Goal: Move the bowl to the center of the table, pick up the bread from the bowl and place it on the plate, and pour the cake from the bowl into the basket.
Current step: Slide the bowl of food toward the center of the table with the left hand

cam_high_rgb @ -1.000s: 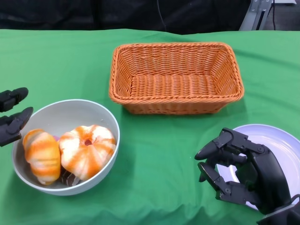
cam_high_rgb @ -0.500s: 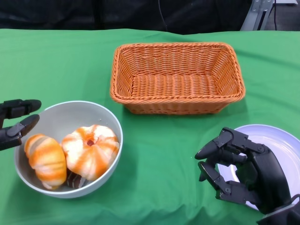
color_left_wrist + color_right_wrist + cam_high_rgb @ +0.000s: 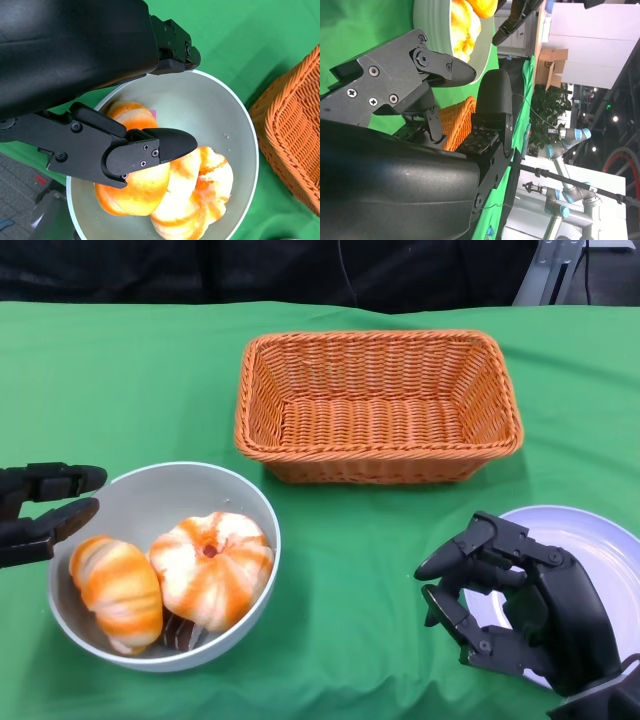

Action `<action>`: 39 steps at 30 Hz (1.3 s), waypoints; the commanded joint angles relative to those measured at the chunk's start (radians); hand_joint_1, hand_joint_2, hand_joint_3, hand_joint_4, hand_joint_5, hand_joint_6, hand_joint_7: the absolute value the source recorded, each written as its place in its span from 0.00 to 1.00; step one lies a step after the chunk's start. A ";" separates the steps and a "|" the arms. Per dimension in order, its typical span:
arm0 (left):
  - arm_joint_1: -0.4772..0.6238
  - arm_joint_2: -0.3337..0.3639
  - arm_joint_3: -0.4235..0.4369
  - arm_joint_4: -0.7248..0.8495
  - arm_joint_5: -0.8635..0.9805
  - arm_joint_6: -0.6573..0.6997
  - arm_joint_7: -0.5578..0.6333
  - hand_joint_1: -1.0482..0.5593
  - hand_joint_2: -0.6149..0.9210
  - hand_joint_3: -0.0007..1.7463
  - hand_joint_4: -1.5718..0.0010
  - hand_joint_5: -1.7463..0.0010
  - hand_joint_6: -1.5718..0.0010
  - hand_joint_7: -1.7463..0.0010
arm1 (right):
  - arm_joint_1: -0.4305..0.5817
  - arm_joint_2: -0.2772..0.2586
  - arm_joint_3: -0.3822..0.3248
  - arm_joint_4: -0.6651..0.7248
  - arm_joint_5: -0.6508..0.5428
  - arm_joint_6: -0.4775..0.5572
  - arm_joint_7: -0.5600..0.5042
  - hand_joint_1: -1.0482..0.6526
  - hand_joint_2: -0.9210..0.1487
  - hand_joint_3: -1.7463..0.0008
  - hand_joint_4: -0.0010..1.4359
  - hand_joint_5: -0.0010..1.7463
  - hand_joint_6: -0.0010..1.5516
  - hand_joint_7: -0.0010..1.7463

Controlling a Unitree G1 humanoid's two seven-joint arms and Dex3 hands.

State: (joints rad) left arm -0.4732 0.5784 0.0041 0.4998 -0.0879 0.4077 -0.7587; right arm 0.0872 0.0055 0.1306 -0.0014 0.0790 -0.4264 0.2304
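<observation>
The left hand (image 3: pixel 45 512) reaches in from the near left edge of the table, its fingers (image 3: pixel 62 480) stretched out and parted at the rim of the bowl (image 3: pixel 262 508). The upper finger lies at the rim's outer edge and the lower one points over the rim toward the food; in the left wrist view one finger (image 3: pixel 150 150) hangs above the bread (image 3: pixel 132 182). Whether any finger touches the bowl cannot be told. The hand holds nothing.

The bowl is pale grey and sits on the green cloth (image 3: pixel 130 380) at the near left. In it lie two orange-and-white striped pieces: a longish roll, the bread (image 3: pixel 117 590), on the left, and a rounder pumpkin-shaped piece (image 3: pixel 212 568) beside it, the two touching. A small dark piece (image 3: pixel 178 633) shows under them at the near side; what it is cannot be told.

The right hand (image 3: pixel 520 605) hovers at the near right, fingers curled inward on nothing, partly over the left part of the pale plate (image 3: pixel 600 540). The right wrist view shows the same curled fingers (image 3: pixel 437 67) with the bowl beyond them.

The woven orange basket (image 3: pixel 378 465) stands toward the far side of the table, near its middle, apart from the bowl and the plate.

No writing or label can be read anywhere.
</observation>
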 commanded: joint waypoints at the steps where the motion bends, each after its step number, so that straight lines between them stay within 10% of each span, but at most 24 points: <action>1: 0.004 0.012 -0.018 -0.021 0.013 0.011 -0.006 0.30 1.00 0.37 0.79 0.97 0.91 1.00 | 0.007 -0.001 -0.007 -0.014 0.009 0.001 -0.004 0.51 0.30 0.56 0.54 0.84 0.47 0.64; 39: 0.068 -0.112 -0.163 -0.282 0.077 -0.002 0.064 0.26 1.00 0.37 0.73 0.98 0.85 0.99 | -0.005 0.015 -0.004 0.012 -0.004 -0.013 -0.008 0.49 0.31 0.57 0.56 0.85 0.47 0.64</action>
State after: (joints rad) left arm -0.4211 0.4618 -0.1482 0.2321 -0.0063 0.3928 -0.6743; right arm 0.0863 0.0232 0.1328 0.0068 0.0704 -0.4286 0.2286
